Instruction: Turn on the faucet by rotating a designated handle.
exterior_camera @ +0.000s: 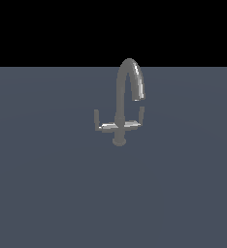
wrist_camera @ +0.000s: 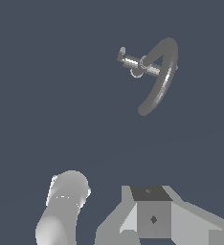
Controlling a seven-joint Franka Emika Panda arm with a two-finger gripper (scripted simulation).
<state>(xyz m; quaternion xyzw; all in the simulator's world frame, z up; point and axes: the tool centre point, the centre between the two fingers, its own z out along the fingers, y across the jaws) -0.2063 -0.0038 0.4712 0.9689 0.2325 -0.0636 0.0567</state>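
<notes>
The faucet (exterior_camera: 119, 123) stands alone on the flat grey surface, a grey tap with a tall arched spout (exterior_camera: 130, 72) whose tip curves down toward the exterior view's right. Its crossbar carries two thin levers. The handle (exterior_camera: 102, 126) is the arm on the exterior view's left, ending in an upturned tip. No arm or gripper shows in the exterior view. The wrist view looks down on the faucet (wrist_camera: 154, 76) from well away, with one lever (wrist_camera: 128, 60) sticking out beside the spout. Only grey parts of my gripper (wrist_camera: 152, 215) show there, far from the faucet, and its fingertips are not distinguishable.
A pale grey rounded cylinder (wrist_camera: 63, 206), part of the arm, stands beside the gripper body in the wrist view. The grey surface (exterior_camera: 47, 193) stretches all around the faucet, and black background lies behind it.
</notes>
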